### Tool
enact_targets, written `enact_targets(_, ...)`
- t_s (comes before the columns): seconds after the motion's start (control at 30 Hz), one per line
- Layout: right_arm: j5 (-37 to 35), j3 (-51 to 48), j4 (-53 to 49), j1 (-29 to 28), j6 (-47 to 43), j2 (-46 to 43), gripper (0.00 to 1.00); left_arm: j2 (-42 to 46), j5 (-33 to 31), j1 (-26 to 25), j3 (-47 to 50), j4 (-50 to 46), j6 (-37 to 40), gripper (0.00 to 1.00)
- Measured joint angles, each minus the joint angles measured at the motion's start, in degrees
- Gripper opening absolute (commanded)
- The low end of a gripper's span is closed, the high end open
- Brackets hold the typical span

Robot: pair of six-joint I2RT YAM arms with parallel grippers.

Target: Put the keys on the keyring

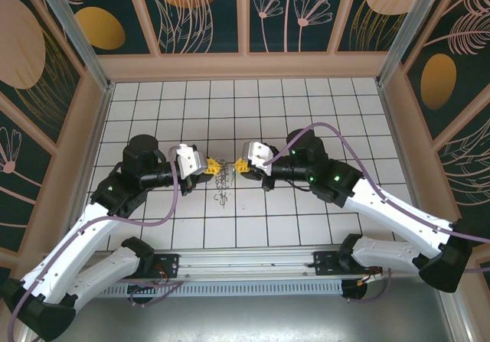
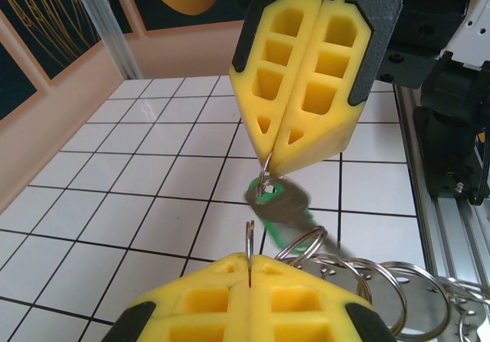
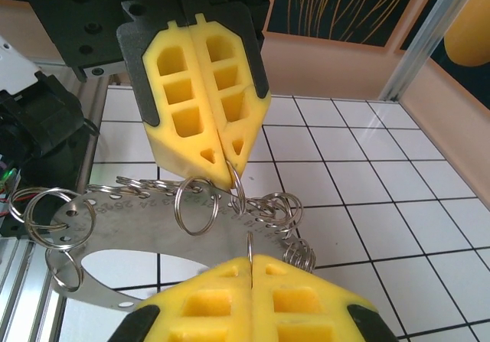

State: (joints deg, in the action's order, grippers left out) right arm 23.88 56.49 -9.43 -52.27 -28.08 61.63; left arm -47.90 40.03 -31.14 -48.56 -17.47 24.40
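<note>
My left gripper (image 2: 249, 259) is shut on the edge of a thin split ring. That ring belongs to the keyring (image 3: 138, 235), a flat grey metal band with small numbers and several loose split rings along it. My right gripper (image 3: 251, 259) is shut on a small ring from which the keys (image 2: 279, 200) hang, a silvery key with a green key behind it. In the top view the left gripper (image 1: 208, 166) and right gripper (image 1: 242, 166) face each other tip to tip, a short gap apart. The keyring (image 1: 222, 180) dangles between and below them, above the tiled floor.
The white tiled floor (image 1: 306, 120) runs on all sides inside low peach walls (image 1: 245, 65). An aluminium rail (image 1: 253, 269) with both arm bases runs along the near edge. A purple cable (image 1: 337, 131) loops over the right arm.
</note>
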Motion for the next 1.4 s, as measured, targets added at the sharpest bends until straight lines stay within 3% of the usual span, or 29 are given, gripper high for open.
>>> enact_targets(1.4,2.8,1.4,3.2,-0.4,1.6,4.2,0.0,-0.5,-0.7,-0.2,0.0,0.0,0.0,0.0)
